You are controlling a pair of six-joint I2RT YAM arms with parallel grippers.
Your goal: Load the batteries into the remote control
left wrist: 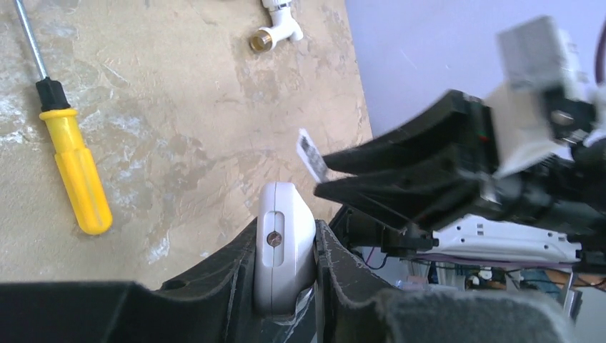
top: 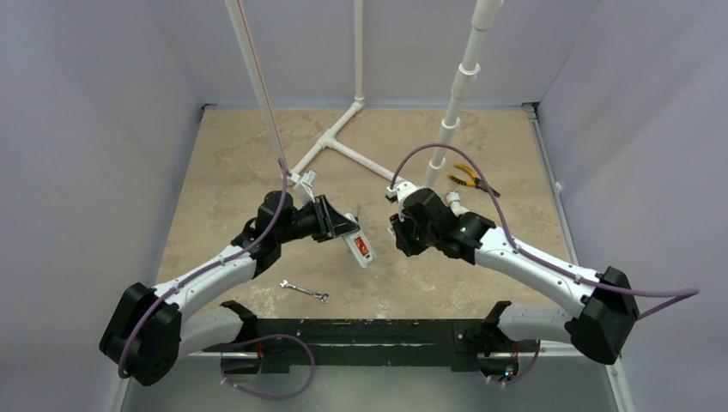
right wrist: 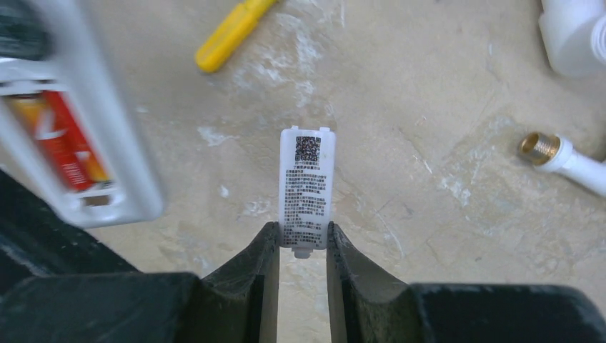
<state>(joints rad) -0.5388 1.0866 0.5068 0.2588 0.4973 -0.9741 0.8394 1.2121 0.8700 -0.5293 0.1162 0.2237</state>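
My left gripper (top: 343, 230) is shut on the white remote control (top: 359, 246) and holds it above the table with the battery bay facing up. Orange-red batteries (top: 363, 248) sit in the bay. In the left wrist view the remote (left wrist: 282, 243) shows end-on, pinched between both fingers. My right gripper (top: 397, 230) is shut on the white battery cover (right wrist: 307, 182), which has a printed label, and is just right of the remote. The right wrist view shows the remote (right wrist: 107, 143) with the batteries (right wrist: 61, 143) at the left edge. The cover's tip also shows in the left wrist view (left wrist: 311, 153).
A yellow-handled screwdriver (left wrist: 75, 175) lies on the table beyond the remote and also shows in the right wrist view (right wrist: 232, 32). A silver wrench (top: 305, 292) lies near the front. Yellow pliers (top: 468, 176) lie at the back right. White pipes (top: 343, 142) with a brass fitting (right wrist: 543, 148) cross the back.
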